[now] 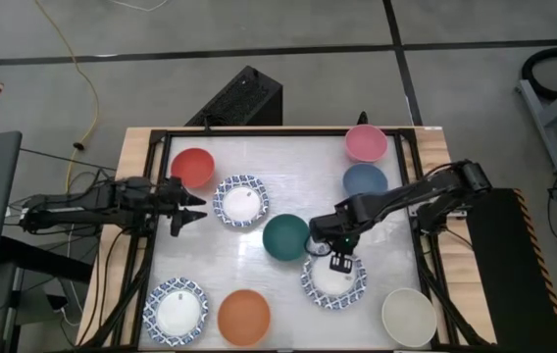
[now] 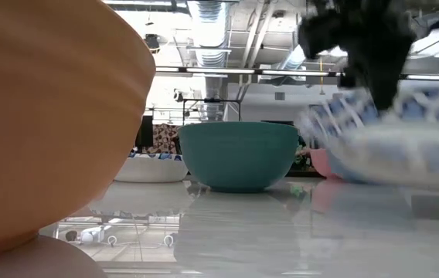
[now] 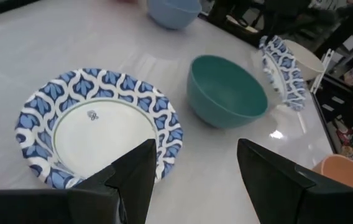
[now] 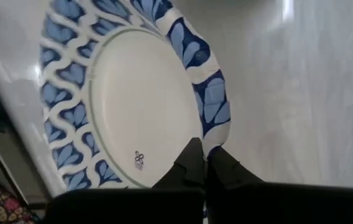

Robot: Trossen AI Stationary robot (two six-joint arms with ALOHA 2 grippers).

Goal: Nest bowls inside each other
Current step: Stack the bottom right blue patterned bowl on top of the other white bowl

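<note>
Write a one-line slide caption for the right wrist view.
Right tool shut on the rim of a blue-and-white patterned plate above the white table.

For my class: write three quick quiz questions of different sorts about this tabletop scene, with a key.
1. True or false: the right hand is shut on the rim of a patterned plate.
2. Which bowl sits nearest that plate? A green bowl B red bowl C pink bowl
3. Fill in: the left hand, waiting beside the red bowl, is ____.
Key: 1 true; 2 A; 3 open.
</note>
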